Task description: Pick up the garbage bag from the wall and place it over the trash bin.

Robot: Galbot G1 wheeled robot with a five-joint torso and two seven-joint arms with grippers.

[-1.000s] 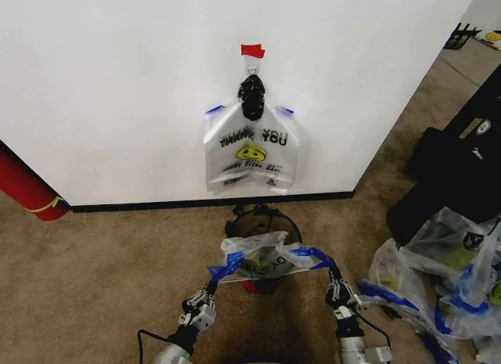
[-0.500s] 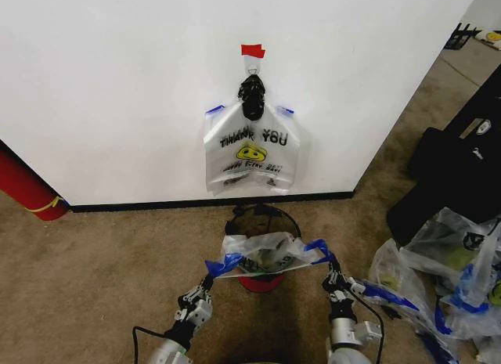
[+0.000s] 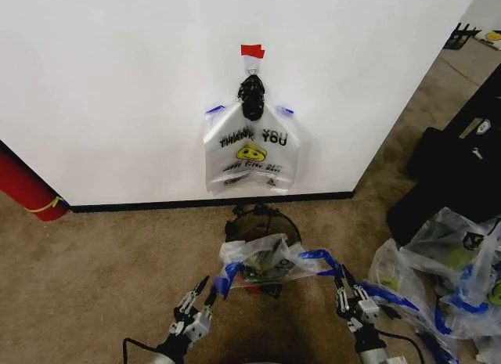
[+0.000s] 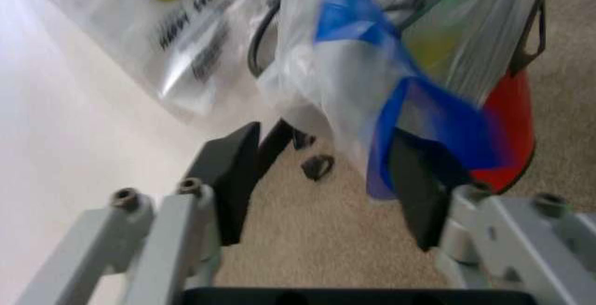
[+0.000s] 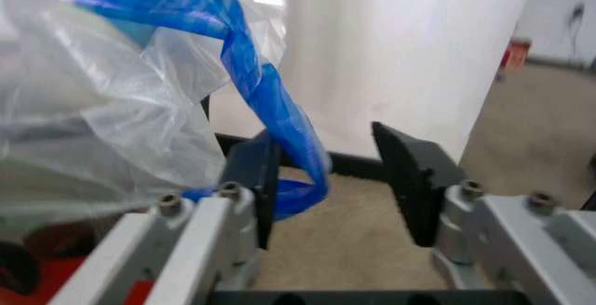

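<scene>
From the head camera I take the trash bin as my landmark: it stands on the carpet just in front of the wall. A garbage bag lies draped over the bin's near rim, its blue handles trailing out to either side. My left gripper sits just off the bin's near left, fingers spread, close to the left handle but not clamped on it as far as I can see. My right gripper sits off the bin's near right, also parted, beside the right handle. Above the bin, more bags of the same kind hang from a hook on the wall under a red tape strip.

In the left wrist camera the jaws stand wide apart; the blue handle droops past the inner face of one finger, touching or nearly so, with the bin's red base behind it.

In the right wrist camera the jaws are likewise released. The blue handle loops down against one finger and hangs free, not pinched.

I judge this film to be feather-light, limp and slippery; it will sag and slide off the rim readily. The doubled blue handle strips look like the firmest places to pinch.
</scene>
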